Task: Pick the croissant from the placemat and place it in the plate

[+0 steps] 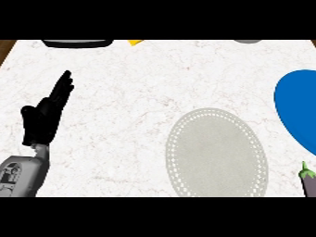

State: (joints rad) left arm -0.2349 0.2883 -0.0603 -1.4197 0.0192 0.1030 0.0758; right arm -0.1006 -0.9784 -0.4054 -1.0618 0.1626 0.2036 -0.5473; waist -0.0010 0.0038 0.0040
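A grey oval placemat [217,152] with a dotted rim lies on the white marble counter at lower centre right; nothing lies on it. A blue plate [309,111] sits at the right edge, partly cut off by the view, and its visible part holds nothing. No croissant shows anywhere in the head view. My left hand [45,116] rests at the left, fingers straight and pointing up and away, holding nothing, far from the placemat and plate. My right hand does not show.
A purple eggplant [315,183] with a green stem lies at the lower right corner. Along the far edge sit a dark object [77,43], a yellow piece [135,42] and a grey item [247,41]. Wooden floor borders the counter's sides.
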